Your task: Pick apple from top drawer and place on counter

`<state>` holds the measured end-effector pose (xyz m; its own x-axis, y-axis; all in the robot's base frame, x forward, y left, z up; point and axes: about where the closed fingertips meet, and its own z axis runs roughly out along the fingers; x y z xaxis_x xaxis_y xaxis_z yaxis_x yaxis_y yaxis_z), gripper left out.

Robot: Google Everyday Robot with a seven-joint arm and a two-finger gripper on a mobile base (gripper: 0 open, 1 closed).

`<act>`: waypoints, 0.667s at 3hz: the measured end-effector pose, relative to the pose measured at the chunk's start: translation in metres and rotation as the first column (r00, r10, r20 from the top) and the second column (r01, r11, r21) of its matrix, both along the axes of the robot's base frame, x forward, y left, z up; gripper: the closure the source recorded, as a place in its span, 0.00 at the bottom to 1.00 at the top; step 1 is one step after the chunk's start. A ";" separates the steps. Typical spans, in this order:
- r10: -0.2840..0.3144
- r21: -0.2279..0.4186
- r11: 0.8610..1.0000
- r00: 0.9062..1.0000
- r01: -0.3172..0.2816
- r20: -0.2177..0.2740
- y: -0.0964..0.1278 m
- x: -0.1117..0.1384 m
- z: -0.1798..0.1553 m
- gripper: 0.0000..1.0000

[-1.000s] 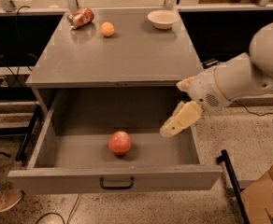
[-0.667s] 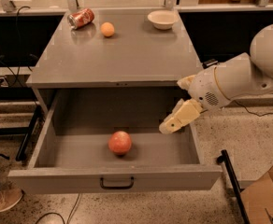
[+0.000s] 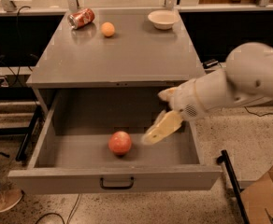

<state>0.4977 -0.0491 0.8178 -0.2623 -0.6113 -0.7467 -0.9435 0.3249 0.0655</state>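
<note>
The apple (image 3: 120, 143) is lying on the bottom of the top drawer (image 3: 57, 178), near the middle of its width and somewhat toward the front panel. Its red-pink skin is showing a paler patch on top. Nothing is touching the apple. The drawer is standing pulled out, its grey walls enclosing the apple on every side. Its dark handle (image 3: 117, 184) is sitting on the front panel just in front of the apple.

The gripper (image 3: 153, 117) is hanging inside the drawer just to the right of the apple and a little above it, apart from the fruit. Its two cream fingers (image 3: 161, 128) are standing wide apart. The longer one is slanting down toward the apple with its tip near the fruit's right side, and the shorter one is pointing left, higher up and behind the apple. The claw is gripping nothing. The white arm (image 3: 239, 80) is reaching in from the right of the apple, crossing over the drawer's right wall.

The counter (image 3: 122, 55) is spreading out behind and above the apple as the cabinet's smooth grey top. Far behind the apple and to its left, a red soda can (image 3: 81, 18) is lying on its side on the counter. An orange ball (image 3: 108, 29) is resting almost straight behind the apple, just beside the can. A pale bowl (image 3: 163, 19) is sitting behind the apple and to its right. Off the cabinet, a cardboard box (image 3: 262, 199) is showing on the speckled floor to the front right of the apple. A tan shoe (image 3: 3, 200) is peeking in at the front left.
</note>
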 end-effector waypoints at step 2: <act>0.059 0.059 0.997 0.998 -0.058 -0.019 0.089 -0.001 -0.061 0.00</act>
<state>0.4969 0.0400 0.7571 -0.2430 -0.5817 -0.7763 -0.9591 0.2639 0.1025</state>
